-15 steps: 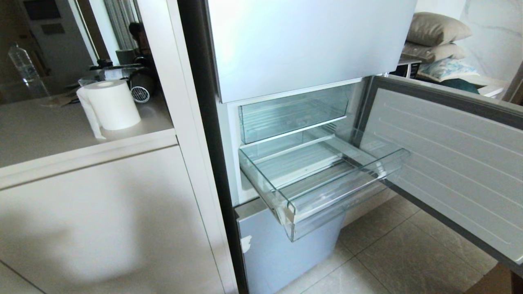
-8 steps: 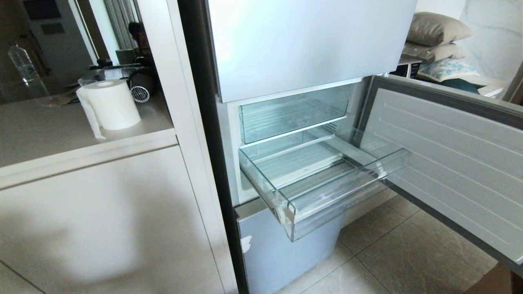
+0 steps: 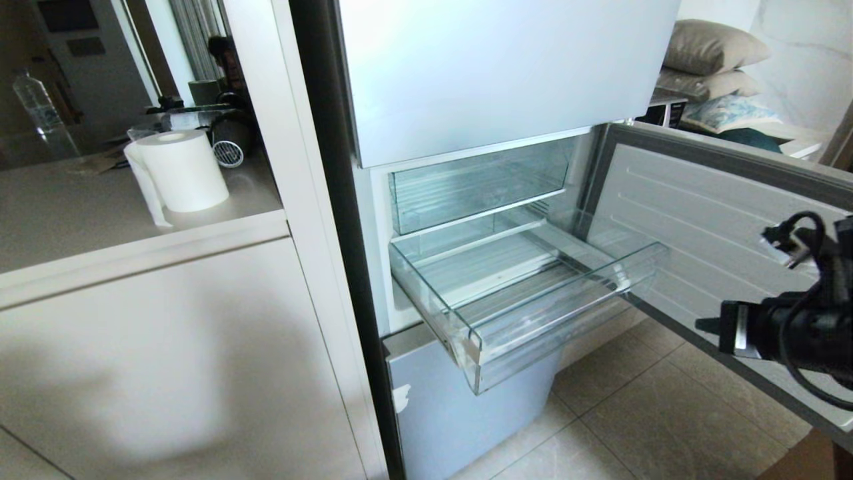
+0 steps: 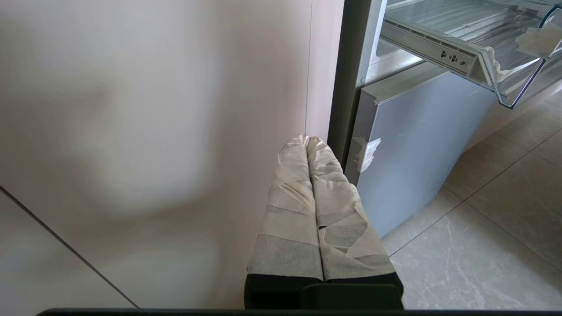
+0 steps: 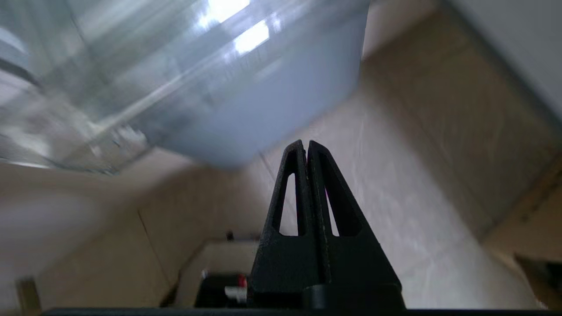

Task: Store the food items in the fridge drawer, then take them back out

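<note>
Right hand, black, fingers pressed together, empty, above tiled floor beside the open fridge door; left hand, tape-wrapped, pressed together, low by the cabinet; wide clear plastic fridge drawer pulled out, nothing inside; paper roll on counter.

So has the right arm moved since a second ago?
Yes. The right arm, absent from the head view before, has come in at the right edge, in front of the open fridge door.

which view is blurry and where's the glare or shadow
Right wrist view: motion-smeared, with bright glare on the fridge drawer past the shut right gripper. Head view: sharp, soft shadow on the cabinet front. Left wrist view: sharp, the same shadow beyond the shut left gripper.
</note>
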You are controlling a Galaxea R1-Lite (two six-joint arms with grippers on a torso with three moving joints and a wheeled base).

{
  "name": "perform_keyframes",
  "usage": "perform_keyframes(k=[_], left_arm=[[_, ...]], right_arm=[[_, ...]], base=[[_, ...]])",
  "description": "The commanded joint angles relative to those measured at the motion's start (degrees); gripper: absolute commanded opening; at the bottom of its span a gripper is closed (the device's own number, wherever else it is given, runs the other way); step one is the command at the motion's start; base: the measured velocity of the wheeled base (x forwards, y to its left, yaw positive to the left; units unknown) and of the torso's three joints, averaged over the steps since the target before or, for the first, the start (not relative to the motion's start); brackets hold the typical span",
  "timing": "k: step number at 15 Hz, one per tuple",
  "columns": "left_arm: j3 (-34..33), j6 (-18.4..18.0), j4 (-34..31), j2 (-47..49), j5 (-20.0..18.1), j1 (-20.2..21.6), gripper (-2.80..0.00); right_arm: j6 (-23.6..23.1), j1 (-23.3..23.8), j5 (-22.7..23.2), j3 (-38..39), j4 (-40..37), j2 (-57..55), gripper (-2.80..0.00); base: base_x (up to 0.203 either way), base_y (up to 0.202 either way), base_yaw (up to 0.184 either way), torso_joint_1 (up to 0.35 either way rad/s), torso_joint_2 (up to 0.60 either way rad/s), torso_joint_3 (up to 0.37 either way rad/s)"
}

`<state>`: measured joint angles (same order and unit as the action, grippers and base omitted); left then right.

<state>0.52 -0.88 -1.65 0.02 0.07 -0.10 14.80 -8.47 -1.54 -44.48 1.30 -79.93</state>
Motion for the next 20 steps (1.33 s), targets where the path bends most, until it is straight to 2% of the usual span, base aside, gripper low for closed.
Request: perform_keyframes(k=[1,7,12,16,17,20], left_arm=[[0.0,0.0,0.0,0.0,0.0,0.0,-2.8],[0.0,0.0,0.0,-0.1,0.0,0.0,-2.8],[0.0,0.0,0.0,0.0,0.0,0.0,-2.8],[0.0,0.0,0.0,0.0,0.0,0.0,-2.8],[0.0,0.0,0.0,0.0,0.0,0.0,-2.8],[0.0,0.0,0.0,0.0,0.0,0.0,-2.8]], right_arm=[[-0.1,-2.0,0.1,-0.2,2.9,-11.4,-2.8],[-2.5,-4.0,0.2,-2.9,20.8,-32.9,-2.8],[-1.8,-4.3,0.5,-15.8,24.3,-43.2,-2.8],[2.6,-6.9,-0.1,-24.5,45.5,-52.2,-2.8],[3.8,-7.8,-0.5,-26.8,48.5,-53.9,-2.8],[8.3,-10.2,-8.7,-26.8,57.9,-54.3,-2.8]], base=[[0.0,0.0,0.0,0.0,0.0,0.0],[0.0,0.0,0.0,0.0,0.0,0.0],[0.0,0.0,0.0,0.0,0.0,0.0],[0.0,0.0,0.0,0.0,0.0,0.0],[0.0,0.0,0.0,0.0,0.0,0.0],[0.0,0.0,0.0,0.0,0.0,0.0]])
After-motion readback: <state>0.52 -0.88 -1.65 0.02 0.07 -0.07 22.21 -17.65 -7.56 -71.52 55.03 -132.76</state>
